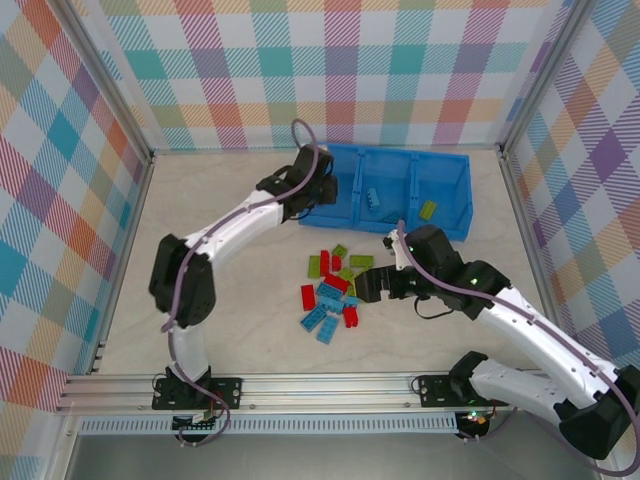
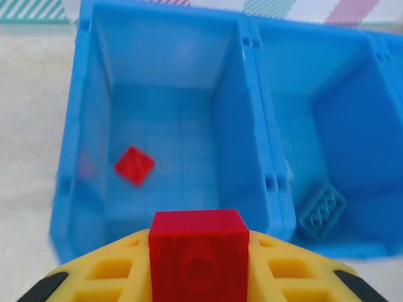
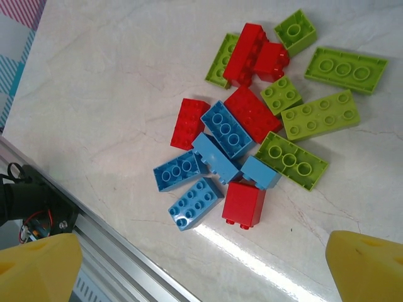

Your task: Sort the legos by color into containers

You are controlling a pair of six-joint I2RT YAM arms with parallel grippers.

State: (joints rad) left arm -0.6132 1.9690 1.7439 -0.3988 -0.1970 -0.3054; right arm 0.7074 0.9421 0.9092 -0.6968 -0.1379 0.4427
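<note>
My left gripper hangs over the left compartment of the blue bin, shut on a red lego between its yellow fingers. Below it, one red brick lies on that compartment's floor. The middle compartment holds a light blue brick, and the right one a green brick. The loose legos, red, light blue and lime green, lie heaped on the table in front of the bin. My right gripper hovers open just right of the heap, above lime green bricks.
The aluminium rail runs along the near table edge, close to the heap in the right wrist view. Checked walls enclose the table on three sides. Bare tabletop lies left of the heap.
</note>
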